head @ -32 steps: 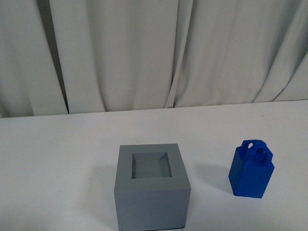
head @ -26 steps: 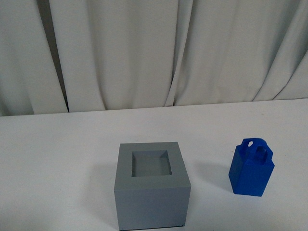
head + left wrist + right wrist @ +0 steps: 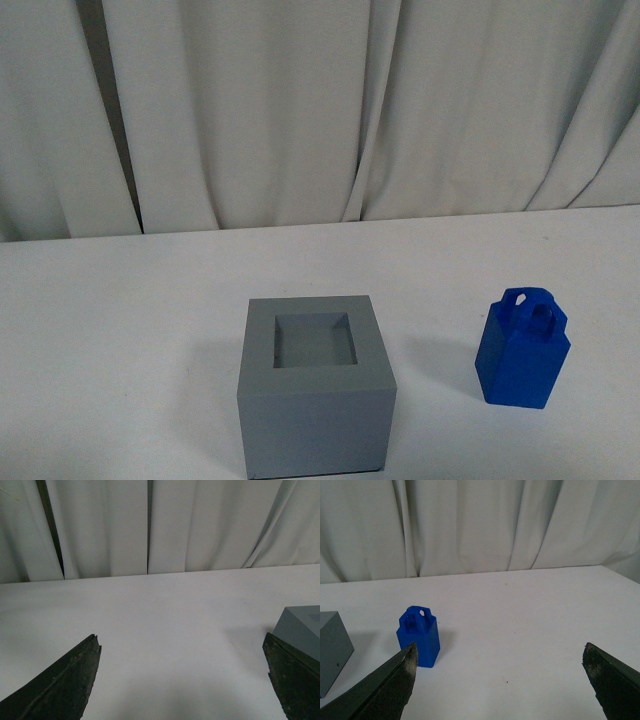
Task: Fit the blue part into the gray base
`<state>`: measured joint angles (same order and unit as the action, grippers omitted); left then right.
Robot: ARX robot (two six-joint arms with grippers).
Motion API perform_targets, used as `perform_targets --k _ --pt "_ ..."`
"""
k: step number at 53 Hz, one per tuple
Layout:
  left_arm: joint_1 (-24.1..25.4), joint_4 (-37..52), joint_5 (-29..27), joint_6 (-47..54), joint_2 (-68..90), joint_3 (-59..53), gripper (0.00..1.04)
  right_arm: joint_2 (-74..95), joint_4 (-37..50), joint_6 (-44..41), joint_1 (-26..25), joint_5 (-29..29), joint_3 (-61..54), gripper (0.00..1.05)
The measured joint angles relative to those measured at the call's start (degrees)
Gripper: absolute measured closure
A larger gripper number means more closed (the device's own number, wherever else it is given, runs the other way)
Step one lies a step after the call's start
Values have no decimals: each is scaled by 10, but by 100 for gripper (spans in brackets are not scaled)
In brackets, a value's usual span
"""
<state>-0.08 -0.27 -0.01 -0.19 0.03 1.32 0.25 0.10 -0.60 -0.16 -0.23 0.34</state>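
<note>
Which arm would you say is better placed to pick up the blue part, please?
Right, probably. The blue part stands to the right of the gray base, and the right gripper, jaws open, has it in view; the left gripper, also open, sees only the base's corner.

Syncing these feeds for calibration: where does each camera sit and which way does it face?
Front view: on the robot's body, looking forward and down at the gray base and the blue part on the table, curtain behind; no arm shows.
Left wrist view: low over the table, facing the curtain; open left gripper frames it, gray base corner at the edge.
Right wrist view: same heading; open right gripper frames the blue part.
Shared: all three show the gray base.
</note>
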Motion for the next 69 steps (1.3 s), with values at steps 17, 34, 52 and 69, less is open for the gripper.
perform_targets --k 17,34,52,69 --pt "0 0 0 0 0 0 6 0 0 0 0 0 0 7" --pt "0 0 0 0 0 0 6 176 -84 -117 -119 -392 67 7" --pt "0 0 0 0 0 0 6 483 -68 -216 -57 -384 261 7" --pt "0 0 0 0 0 0 6 777 -360 -504 1 -364 592 7"
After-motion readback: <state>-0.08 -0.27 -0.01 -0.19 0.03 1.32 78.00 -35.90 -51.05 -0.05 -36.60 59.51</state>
